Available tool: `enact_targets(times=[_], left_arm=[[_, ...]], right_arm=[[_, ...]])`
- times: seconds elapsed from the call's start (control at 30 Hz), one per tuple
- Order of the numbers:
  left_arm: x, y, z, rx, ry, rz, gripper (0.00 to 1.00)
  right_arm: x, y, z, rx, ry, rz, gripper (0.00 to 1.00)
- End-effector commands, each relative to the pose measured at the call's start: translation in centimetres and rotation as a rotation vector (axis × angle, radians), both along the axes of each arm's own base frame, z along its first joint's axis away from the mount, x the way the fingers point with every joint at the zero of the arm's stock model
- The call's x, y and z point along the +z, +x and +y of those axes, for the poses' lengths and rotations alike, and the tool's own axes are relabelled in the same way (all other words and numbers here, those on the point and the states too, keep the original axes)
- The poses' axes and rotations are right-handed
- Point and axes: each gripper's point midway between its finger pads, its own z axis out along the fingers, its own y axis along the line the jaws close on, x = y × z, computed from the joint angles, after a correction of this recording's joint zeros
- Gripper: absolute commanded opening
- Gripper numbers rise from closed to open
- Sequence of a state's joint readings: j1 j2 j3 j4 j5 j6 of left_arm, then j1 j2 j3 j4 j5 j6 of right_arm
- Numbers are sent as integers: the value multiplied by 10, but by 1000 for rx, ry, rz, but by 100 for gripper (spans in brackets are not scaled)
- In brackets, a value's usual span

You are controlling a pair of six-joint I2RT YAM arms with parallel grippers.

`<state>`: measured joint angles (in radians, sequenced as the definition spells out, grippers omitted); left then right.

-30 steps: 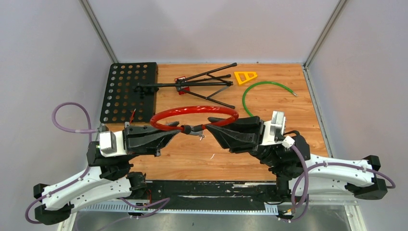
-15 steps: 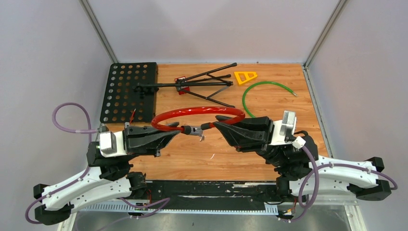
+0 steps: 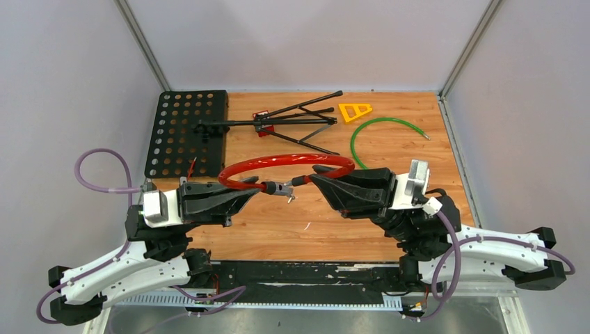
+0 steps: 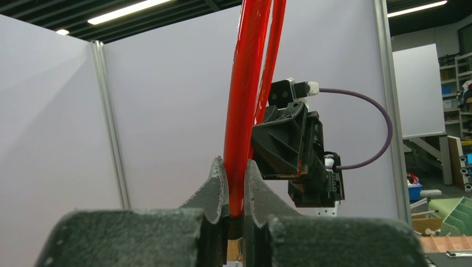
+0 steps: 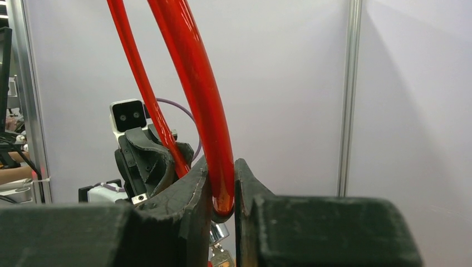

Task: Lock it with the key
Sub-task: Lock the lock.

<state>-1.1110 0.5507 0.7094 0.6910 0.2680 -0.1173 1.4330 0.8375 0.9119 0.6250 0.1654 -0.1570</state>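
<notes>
The red cable lock (image 3: 282,161), a glossy plastic-coated loop, is in the air well above the wooden table (image 3: 431,174), held between both arms. Its arc bows toward the far side. Its two ends meet at a dark lock barrel (image 3: 270,186) on the near side.

The left gripper (image 3: 254,188) is clamped on the cable just left of the barrel. In the left wrist view, both of its fingers press against the red coating with no gap.

The right gripper (image 3: 313,178) is clamped on the cable just right of the barrel. The right wrist view shows its fingers closed tight on the tube in the same way.

A small silver key (image 3: 288,197) hangs at the barrel, between the two sets of fingertips. How far it is seated in the barrel cannot be determined. The loop does not touch the table.

Other items lie at the far side, apart from the lock:
- A black perforated metal plate (image 3: 184,132) at far left.
- A black folded tripod stand (image 3: 278,122), with one end lying over the plate.
- A yellow triangular plastic piece (image 3: 355,110).
- A curved green cable (image 3: 379,132) at right.
</notes>
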Motion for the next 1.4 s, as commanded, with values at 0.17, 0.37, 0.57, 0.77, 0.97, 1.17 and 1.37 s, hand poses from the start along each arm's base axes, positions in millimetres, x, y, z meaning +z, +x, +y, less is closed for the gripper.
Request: enact_targets(times=[0.17,0.37,0.57,0.77,0.97,1.17,1.37], left_arm=[[15,-5,10,-3,-64,-27,0],[15,-4,10,3,-65,-26,0],[18,-3,13,14,-80,-25,0],[20,-3,14,6,-106,-25,0],[21,-4,14,-6,-123,-26,0],[23,-5,14,-14,-127,-27,0],[23,-4,15,-5,-129,-29,0]], right_arm=[[25,-10,1,82,92,19,0],[27,-15,7,120,95,18,0],[14,-12,14,124,72,52,0],[-15,2,27,106,66,172,0],[-37,11,45,87,18,235,0],[-54,21,55,48,-24,289,0],[-80,36,55,-4,-31,410,0]])
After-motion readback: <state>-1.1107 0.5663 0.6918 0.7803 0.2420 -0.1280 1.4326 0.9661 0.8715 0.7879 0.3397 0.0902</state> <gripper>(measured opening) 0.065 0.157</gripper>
